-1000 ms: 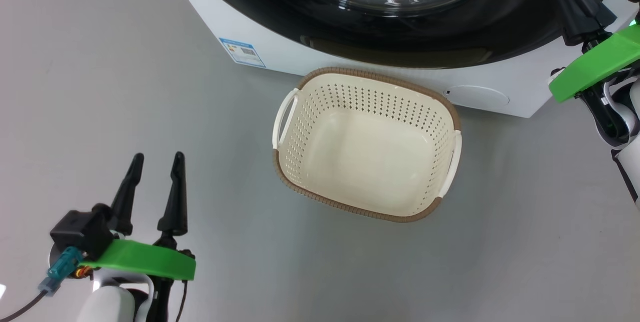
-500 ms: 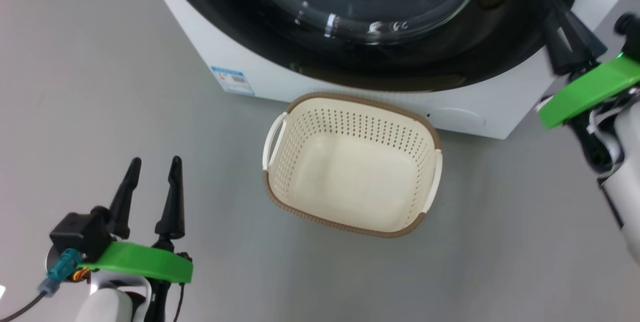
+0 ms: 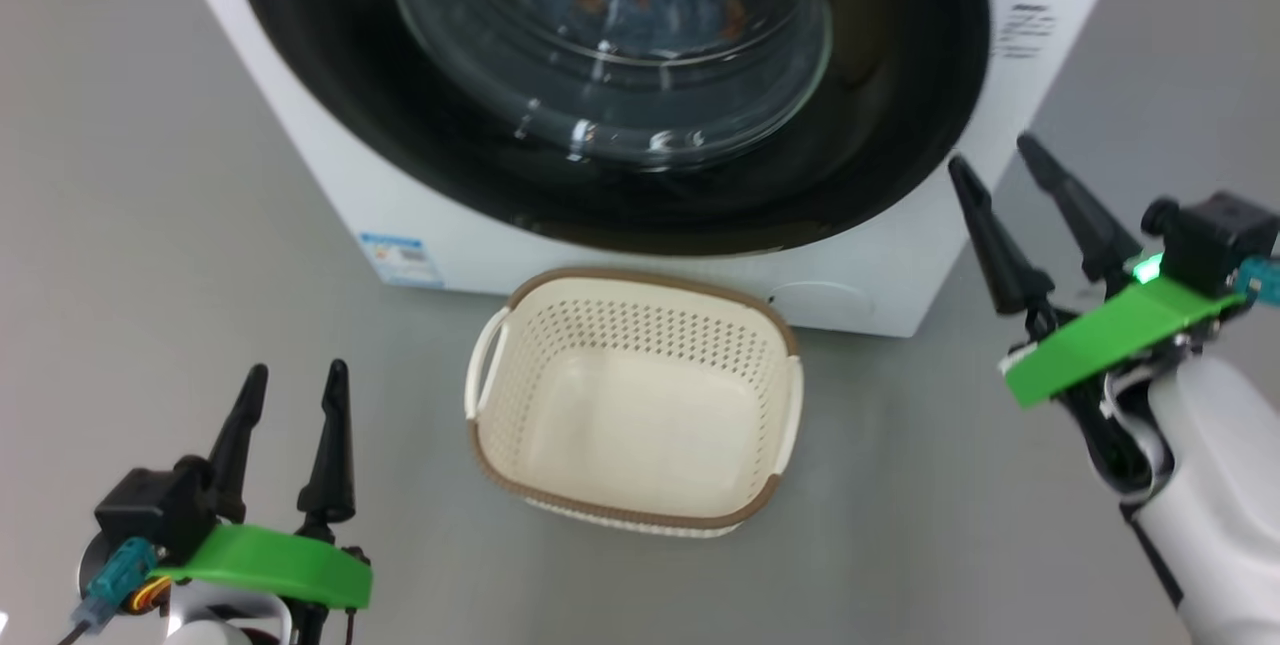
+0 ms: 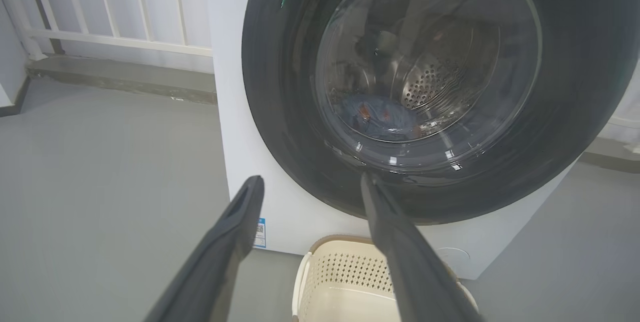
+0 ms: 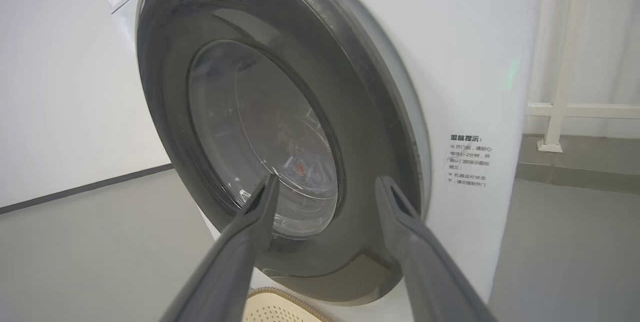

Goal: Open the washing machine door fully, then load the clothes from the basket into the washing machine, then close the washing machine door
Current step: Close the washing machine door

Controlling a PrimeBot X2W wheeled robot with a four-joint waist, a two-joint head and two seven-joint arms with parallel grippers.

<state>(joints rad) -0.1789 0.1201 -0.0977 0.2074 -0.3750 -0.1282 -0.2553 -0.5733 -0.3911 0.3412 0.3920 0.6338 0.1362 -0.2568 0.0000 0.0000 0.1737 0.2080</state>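
The washing machine (image 3: 900, 265) stands ahead with its door (image 3: 880, 125) lying flat against the front, black rim around clear glass. Light blue clothes (image 4: 380, 117) with orange print lie in the steel drum behind the glass, also visible as clothes (image 5: 300, 164) in the right wrist view. The basket (image 3: 640, 277) sits empty on the floor just before the machine. My left gripper (image 3: 297, 370) hangs open at the lower left, well away from the basket. My right gripper (image 3: 990, 152) is open beside the machine's right corner, holding nothing, its fingers (image 5: 400, 212) pointing at the door's rim (image 5: 170, 112).
Grey floor surrounds the machine. A blue label (image 3: 400, 258) marks its lower left corner and a round cover (image 3: 820, 303) its lower right. A white railing (image 4: 110, 12) stands behind on the left, and a printed notice (image 5: 467, 160) is on the machine's front right.
The head camera has pulled back and up, showing more of the door. My right gripper has opened and come off the door's right rim. The left arm is moving slowly.
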